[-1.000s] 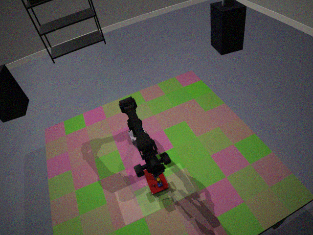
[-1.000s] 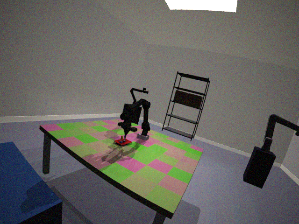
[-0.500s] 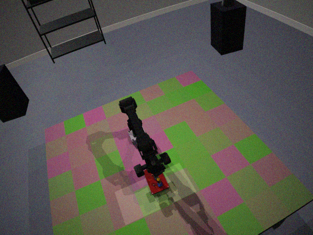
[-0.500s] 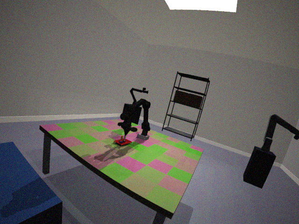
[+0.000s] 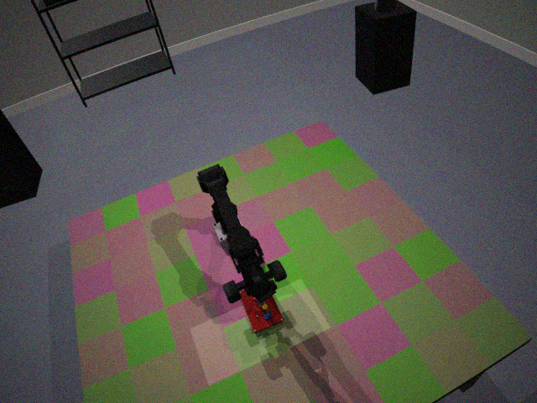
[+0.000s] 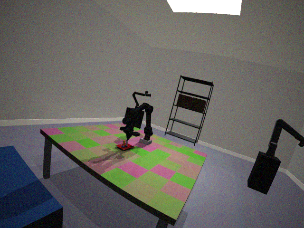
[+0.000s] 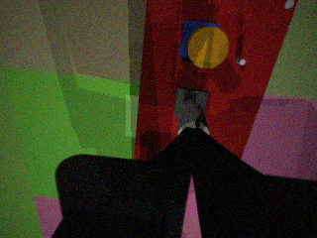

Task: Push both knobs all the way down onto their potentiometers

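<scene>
My black jaws (image 5: 261, 300) (image 6: 127, 139) were clenched on nothing, tips over the light-grey round knob (image 7: 183, 127) at the dark-grey square potentiometer (image 7: 192, 101). Red rectangular circuit board (image 5: 256, 321) (image 6: 128, 148) (image 7: 225, 111) stood on the patchwork worktop (image 5: 372, 333) (image 6: 147, 181) (image 7: 64, 114). Orange round knob (image 5: 264, 307) (image 6: 124, 141) (image 7: 208, 48) sat above its blue square potentiometer (image 5: 268, 316) (image 7: 185, 40), clear of me. Tip contact: can't tell.

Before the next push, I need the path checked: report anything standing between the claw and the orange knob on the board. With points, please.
Nothing visible blocks the way from the shut claw (image 7: 193, 130) to the orange knob (image 7: 208, 48); the grey knob (image 7: 204, 129) sits at the claw's tip, beside that route.
</scene>
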Available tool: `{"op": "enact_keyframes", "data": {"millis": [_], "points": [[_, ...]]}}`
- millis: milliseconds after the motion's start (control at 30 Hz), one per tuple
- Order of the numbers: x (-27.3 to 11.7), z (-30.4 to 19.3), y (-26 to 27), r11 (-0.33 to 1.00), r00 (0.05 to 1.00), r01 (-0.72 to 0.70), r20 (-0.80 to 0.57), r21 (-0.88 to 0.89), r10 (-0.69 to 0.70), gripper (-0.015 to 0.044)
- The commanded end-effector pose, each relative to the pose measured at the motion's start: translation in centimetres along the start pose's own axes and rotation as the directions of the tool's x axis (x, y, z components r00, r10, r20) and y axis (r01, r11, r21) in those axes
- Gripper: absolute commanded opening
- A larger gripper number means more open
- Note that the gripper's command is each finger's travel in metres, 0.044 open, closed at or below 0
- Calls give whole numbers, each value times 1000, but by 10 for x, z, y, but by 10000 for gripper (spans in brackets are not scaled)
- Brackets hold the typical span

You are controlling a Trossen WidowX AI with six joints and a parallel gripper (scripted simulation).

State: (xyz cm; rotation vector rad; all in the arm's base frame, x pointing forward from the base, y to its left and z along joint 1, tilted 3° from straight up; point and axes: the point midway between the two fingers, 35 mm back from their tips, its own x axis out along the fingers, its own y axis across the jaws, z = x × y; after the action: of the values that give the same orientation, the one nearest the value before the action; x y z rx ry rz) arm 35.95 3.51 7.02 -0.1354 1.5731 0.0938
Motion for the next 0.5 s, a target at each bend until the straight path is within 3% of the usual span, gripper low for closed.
{"op": "enact_keyframes", "data": {"millis": [0, 467], "points": [[2, 0, -1, 1000, 1000, 5, 0, -4, -5, 0], [5, 0, -1, 1000, 1000, 5, 0, -4, -5, 0]]}}
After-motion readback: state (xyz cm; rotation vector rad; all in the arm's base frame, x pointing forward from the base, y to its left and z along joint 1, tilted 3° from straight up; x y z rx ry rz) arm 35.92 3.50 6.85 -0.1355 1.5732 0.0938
